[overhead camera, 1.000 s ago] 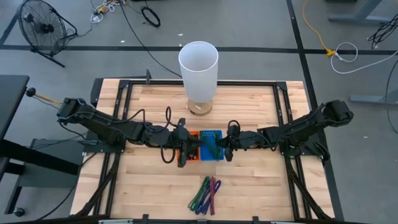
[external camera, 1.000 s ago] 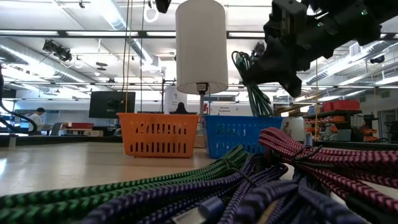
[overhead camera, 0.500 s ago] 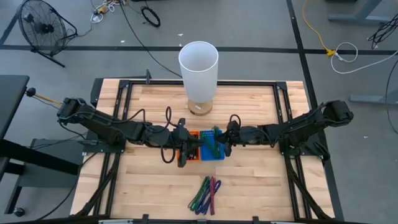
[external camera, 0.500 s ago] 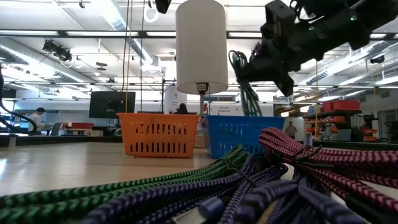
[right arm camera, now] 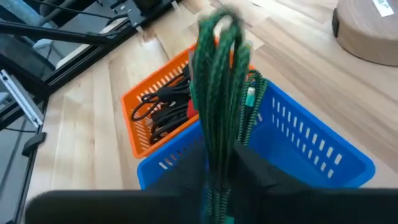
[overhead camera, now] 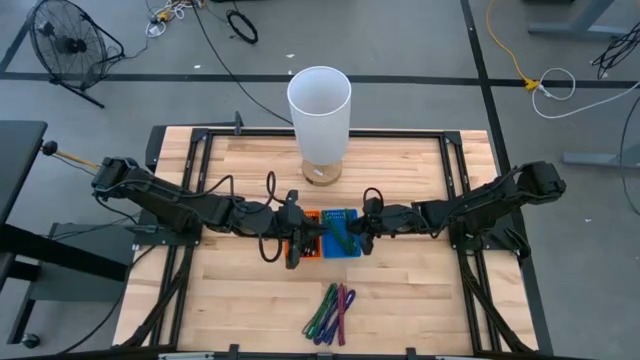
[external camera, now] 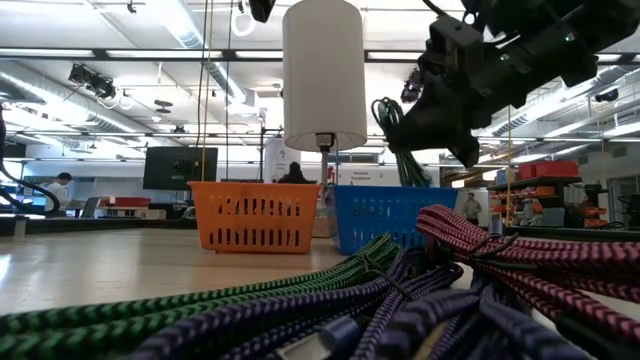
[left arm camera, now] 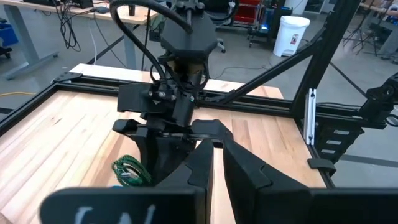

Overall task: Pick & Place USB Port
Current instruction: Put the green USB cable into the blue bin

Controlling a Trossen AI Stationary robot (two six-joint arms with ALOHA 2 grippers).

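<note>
My right gripper (overhead camera: 357, 233) is opening around a coiled green USB cable (right arm camera: 217, 81) and hangs over the blue basket (right arm camera: 298, 143). The cable also shows in the low view (external camera: 400, 150), above the blue basket (external camera: 390, 215). Another green cable (right arm camera: 252, 99) lies in that basket against its wall. Beside it stands the orange basket (right arm camera: 155, 106), with black cables in it. My left gripper (overhead camera: 293, 245) waits over the orange basket (overhead camera: 305, 248), fingers shut (left arm camera: 217, 171). My right gripper has the green cable coil between its two fingers at one end of the bundle (right arm camera: 217, 177). The coil is lifted clear, and its loops (external camera: 398, 165) hang down toward the blue basket's open top.
A tall white cylinder (overhead camera: 320, 100) on a round wooden base (right arm camera: 367, 31) stands behind the baskets. A pile of green, purple and red braided cables (overhead camera: 330, 312) lies near the table's near edge. Black frame rails (overhead camera: 450, 140) run along the table's sides.
My right gripper, carrying the green cable, has stayed nearly in place over the blue basket. The cable's loops have swung. The left arm has kept still.
</note>
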